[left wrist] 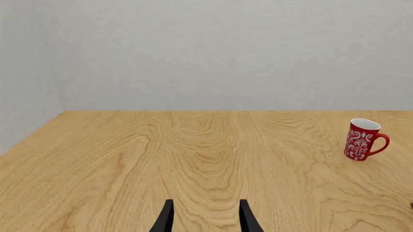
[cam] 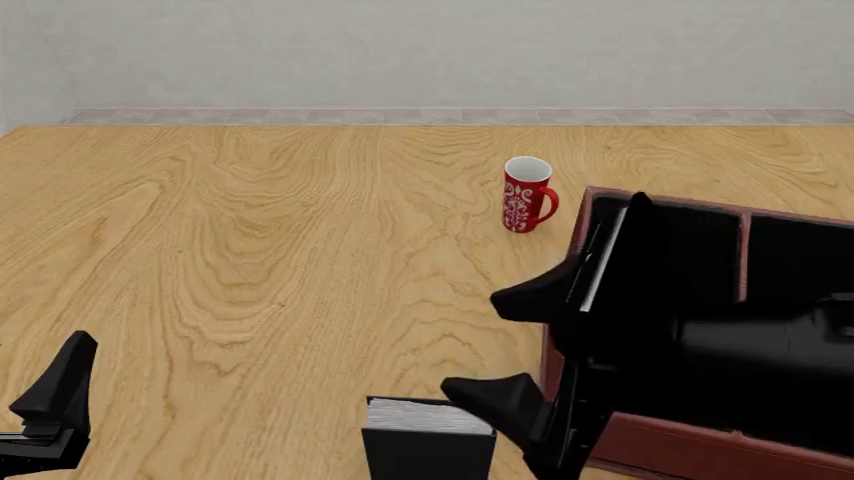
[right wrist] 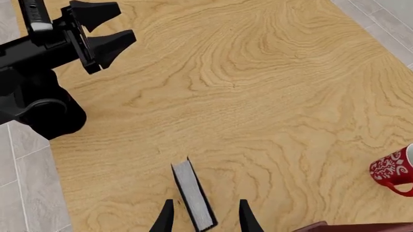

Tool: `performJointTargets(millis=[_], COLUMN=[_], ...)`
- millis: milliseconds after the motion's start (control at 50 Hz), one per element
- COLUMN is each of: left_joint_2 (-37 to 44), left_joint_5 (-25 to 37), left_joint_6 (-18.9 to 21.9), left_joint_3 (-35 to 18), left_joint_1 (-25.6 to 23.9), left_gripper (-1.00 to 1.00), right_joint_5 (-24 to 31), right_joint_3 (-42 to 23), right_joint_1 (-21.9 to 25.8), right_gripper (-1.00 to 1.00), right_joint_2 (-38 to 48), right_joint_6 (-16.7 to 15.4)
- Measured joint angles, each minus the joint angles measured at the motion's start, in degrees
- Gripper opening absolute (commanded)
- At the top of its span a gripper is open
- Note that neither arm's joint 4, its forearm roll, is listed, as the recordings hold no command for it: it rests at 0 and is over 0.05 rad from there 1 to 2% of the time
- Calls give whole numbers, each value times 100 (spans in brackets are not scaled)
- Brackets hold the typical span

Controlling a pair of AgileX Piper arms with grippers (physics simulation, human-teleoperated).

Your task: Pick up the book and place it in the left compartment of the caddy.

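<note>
The book (cam: 427,445) stands upright at the table's near edge, black cover with a white page edge on top. In the right wrist view the book (right wrist: 192,193) lies between my right gripper's (right wrist: 206,220) spread fingers, untouched. My right gripper (cam: 514,345) is open, hovering above and just right of the book. The reddish-brown caddy (cam: 667,445) stands at the right; the arm partly covers its long black left compartment (cam: 667,250). My left gripper (left wrist: 206,220) is open and empty; it shows at the near left in the front view (cam: 54,400).
A red patterned mug (cam: 527,195) stands just beyond the caddy's far left corner; it also shows in the left wrist view (left wrist: 362,139) and the right wrist view (right wrist: 393,171). The left arm (right wrist: 38,53) sits at the table's near left edge.
</note>
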State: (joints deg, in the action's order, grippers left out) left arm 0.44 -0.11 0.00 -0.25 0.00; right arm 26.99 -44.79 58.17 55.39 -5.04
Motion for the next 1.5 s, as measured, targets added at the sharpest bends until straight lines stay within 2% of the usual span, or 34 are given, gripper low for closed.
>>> performJointTargets(millis=[1500], left_joint_2=[0], left_joint_5=[0], left_joint_6=[0], left_joint_3=[0], left_joint_1=[0], left_gripper=[100], right_joint_5=[-1054], right_joint_3=[642], right_joint_1=[4], right_gripper=[100], right_joint_2=[749], right_joint_6=[159])
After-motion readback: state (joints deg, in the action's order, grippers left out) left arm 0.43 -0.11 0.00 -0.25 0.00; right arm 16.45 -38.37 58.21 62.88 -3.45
